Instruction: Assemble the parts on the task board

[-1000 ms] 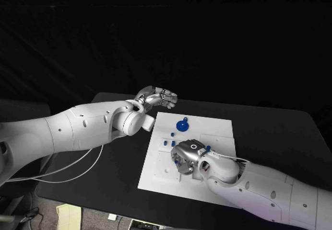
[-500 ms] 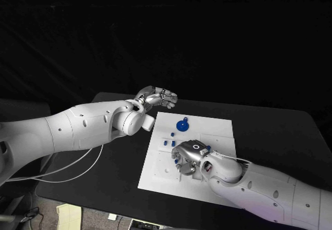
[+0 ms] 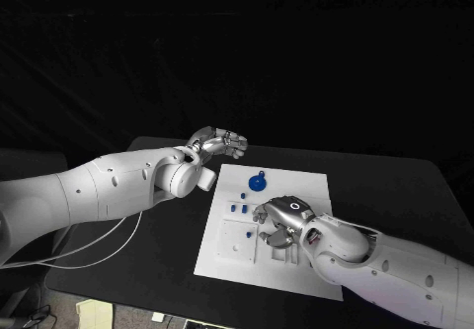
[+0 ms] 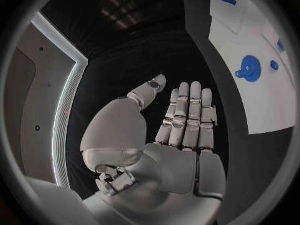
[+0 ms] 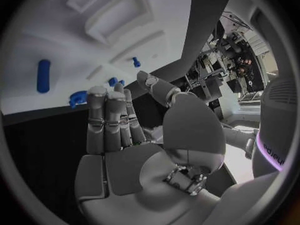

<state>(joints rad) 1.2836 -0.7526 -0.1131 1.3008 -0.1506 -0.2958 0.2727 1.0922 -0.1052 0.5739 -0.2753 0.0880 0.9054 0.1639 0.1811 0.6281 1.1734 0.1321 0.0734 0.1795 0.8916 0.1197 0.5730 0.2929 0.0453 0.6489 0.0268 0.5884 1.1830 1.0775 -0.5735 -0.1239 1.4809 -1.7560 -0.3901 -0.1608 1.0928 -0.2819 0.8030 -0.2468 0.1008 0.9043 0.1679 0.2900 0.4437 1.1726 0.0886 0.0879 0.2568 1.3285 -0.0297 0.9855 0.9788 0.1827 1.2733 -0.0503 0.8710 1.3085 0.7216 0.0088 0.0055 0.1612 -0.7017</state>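
White task board [image 3: 306, 188] lies mid-table on the black table [image 3: 395, 185], with small blue parts on it: a round blue disc [image 3: 257, 182] near its far edge and short blue pegs [image 3: 237, 205] just below. Right hand [image 3: 279, 221] hovers over the board's middle, fingers partly curled, holding nothing. Left hand [image 3: 219, 142] hangs beyond the board's far-left corner, fingers extended, empty

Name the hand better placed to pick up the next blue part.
Right. The right hand hovers open over the task board beside the small blue parts; the left hand is off the board.
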